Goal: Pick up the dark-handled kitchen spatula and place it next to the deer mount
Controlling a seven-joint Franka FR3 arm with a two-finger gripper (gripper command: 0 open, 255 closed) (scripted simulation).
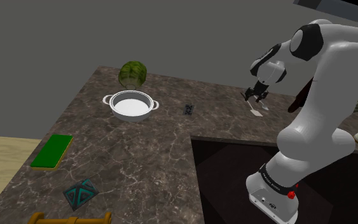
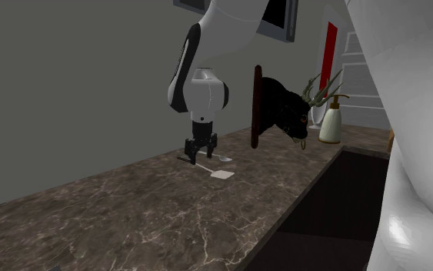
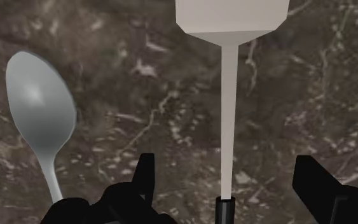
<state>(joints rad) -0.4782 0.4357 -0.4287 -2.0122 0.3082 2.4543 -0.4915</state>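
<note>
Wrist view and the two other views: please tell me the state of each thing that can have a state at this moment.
spatula: lying flat on the counter, not gripped.
end effector: open, low over the spatula, not touching it.
spoon: lying flat beside the spatula, apart from it.
pot: upright, uncovered.
deer mount: standing upright on the counter.
soap bottle: upright.

The white arm [image 1: 327, 70] arches up, then bends downward. Its black hand [image 2: 200, 156] points straight down, fingers [image 3: 312, 181] spread well apart.
</note>
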